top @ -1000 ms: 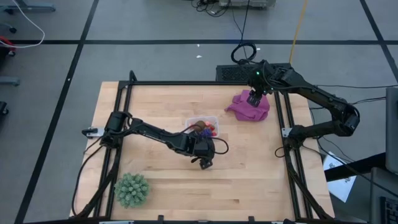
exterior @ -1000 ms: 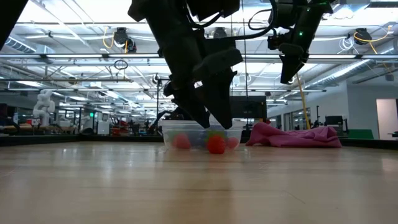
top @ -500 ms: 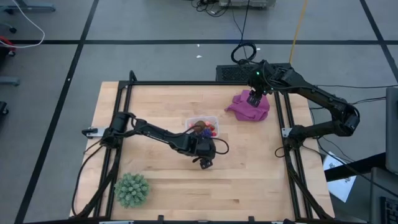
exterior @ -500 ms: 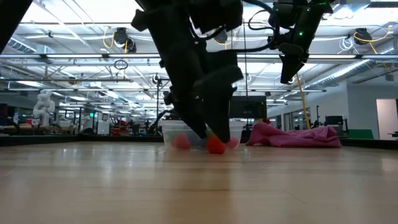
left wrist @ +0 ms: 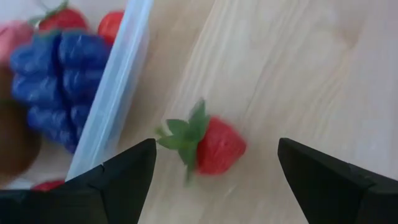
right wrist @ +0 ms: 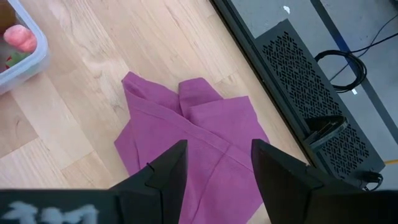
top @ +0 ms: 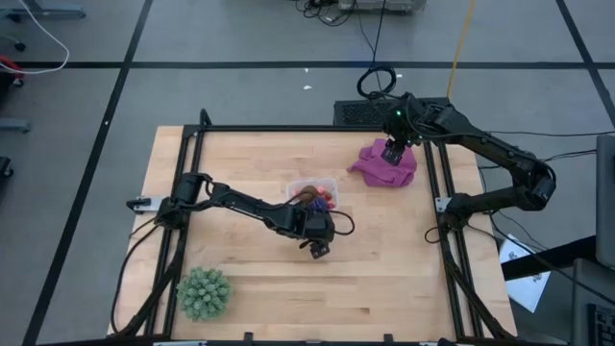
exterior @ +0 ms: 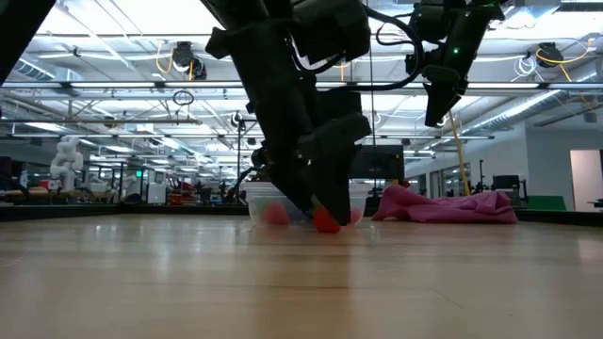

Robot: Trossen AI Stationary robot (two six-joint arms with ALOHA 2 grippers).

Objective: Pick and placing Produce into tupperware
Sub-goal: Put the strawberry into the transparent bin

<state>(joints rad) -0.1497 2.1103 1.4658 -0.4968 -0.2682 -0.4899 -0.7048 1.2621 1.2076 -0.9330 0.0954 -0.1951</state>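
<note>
A red toy strawberry (left wrist: 217,146) with green leaves lies on its side on the wood, just outside the clear tupperware (left wrist: 118,87). My left gripper (left wrist: 214,180) is open and low over it, one finger on either side, with a gap to each. In the low view the strawberry (exterior: 326,221) sits on the table between those fingers. The tupperware (top: 312,195) holds a dark purple grape cluster (left wrist: 53,81), a brown piece (left wrist: 11,137) and other red pieces. My right gripper (top: 391,154) hangs open above the purple-magenta cloth (right wrist: 199,137).
A large spiky green ball (top: 204,293) sits near the table's near left corner. The purple-magenta cloth (top: 384,165) lies crumpled at the far right. A black frame (top: 288,128) borders the table. Bare wood stretches to the right of and nearer than the tupperware.
My left gripper has come down toward the strawberry beside the tupperware, staying open. The strawberry has stayed where it was.
</note>
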